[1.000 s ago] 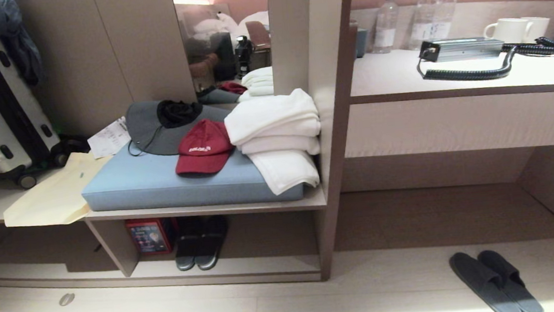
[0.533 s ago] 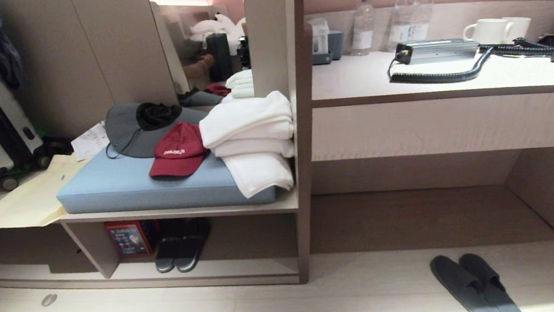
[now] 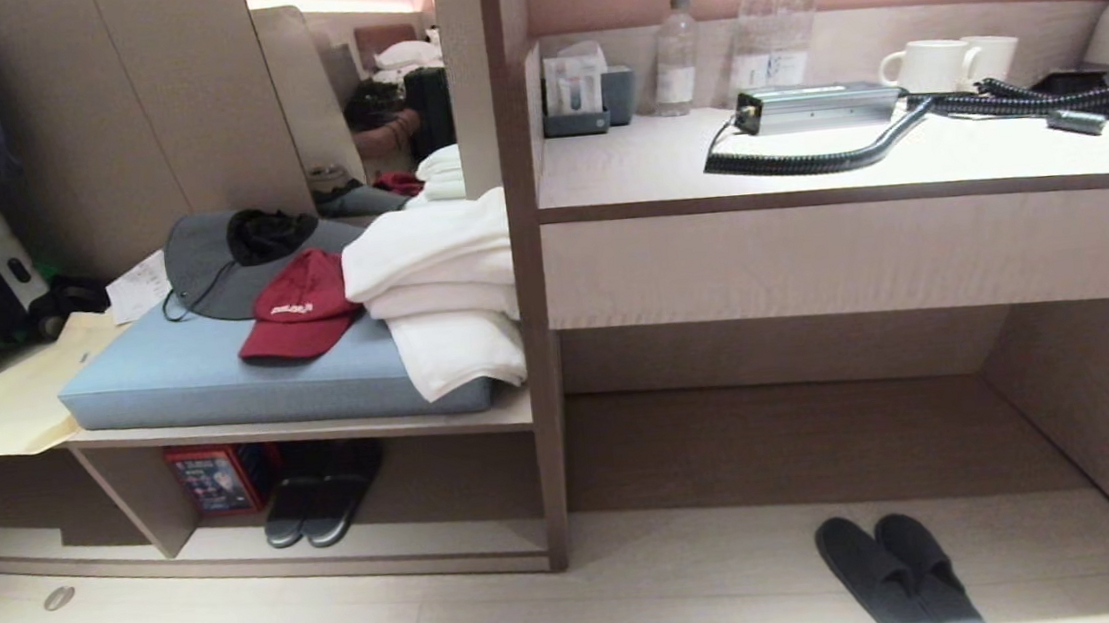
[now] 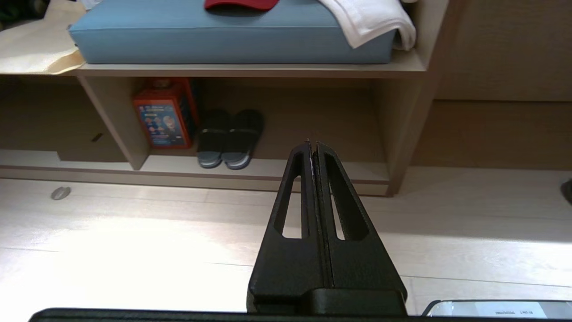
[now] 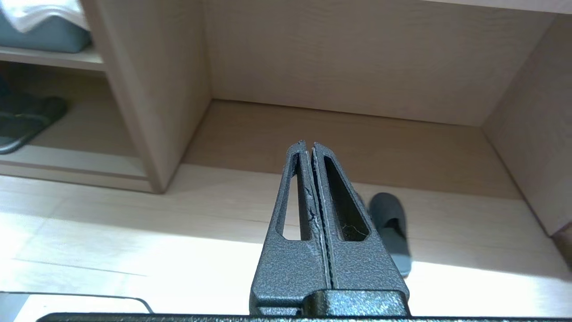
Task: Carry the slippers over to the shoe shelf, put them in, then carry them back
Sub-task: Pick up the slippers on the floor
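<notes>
Your view has swung right, so the slippers [image 3: 899,577] on the floor sit nearer centre, well apart from the shoe shelf [image 3: 434,545]. The left tool [image 4: 313,145] and right tool [image 5: 308,145] are pinched narrow and empty. Pickup has not begun.

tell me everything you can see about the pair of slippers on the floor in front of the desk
The slippers on the floor are a dark slate-black pair with wide straps, matte and soft-looking. They lie flat, side by side and touching, on the pale wood-look floor in front of the open recess under the desk. The head view cuts off their near ends. In the right wrist view one shows beside the shut right gripper, which is not holding it.
</notes>
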Tool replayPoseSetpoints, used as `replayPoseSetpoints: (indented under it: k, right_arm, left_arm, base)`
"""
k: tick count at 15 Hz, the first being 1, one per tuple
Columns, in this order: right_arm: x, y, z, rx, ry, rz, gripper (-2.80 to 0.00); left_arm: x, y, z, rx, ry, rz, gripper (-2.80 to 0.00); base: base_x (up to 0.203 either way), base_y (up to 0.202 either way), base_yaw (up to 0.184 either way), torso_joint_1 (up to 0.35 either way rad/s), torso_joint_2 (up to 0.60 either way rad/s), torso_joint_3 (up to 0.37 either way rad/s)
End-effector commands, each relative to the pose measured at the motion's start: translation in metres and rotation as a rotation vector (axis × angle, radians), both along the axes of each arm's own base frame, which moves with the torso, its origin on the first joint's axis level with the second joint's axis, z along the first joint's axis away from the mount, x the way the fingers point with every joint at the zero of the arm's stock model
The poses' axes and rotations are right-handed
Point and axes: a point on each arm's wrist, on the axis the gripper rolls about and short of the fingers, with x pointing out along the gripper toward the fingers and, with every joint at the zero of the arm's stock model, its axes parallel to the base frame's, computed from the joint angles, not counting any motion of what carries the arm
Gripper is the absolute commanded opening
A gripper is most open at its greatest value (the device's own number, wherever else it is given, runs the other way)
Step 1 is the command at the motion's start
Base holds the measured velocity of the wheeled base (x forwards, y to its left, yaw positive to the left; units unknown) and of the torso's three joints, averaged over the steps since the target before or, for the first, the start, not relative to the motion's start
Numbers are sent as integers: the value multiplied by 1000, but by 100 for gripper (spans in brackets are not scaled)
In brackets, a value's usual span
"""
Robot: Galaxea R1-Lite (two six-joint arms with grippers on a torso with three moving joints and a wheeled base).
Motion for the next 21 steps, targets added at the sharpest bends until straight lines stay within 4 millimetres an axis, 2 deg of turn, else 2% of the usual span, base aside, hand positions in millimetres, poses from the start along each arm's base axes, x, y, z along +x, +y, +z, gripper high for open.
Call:
replayPoseSetpoints:
  k: [1, 21]
  right_arm:
    - [0, 0, 0, -1, -2, 1, -280]
    - [0, 0, 0, -1, -2, 1, -280]
  left_arm:
    - [0, 0, 0, 0, 3, 0, -280]
    - [0, 0, -1, -3, 3, 0, -280]
  base:
    - [0, -197, 2, 7, 0, 0]
    - [0, -195, 3, 2, 1, 2]
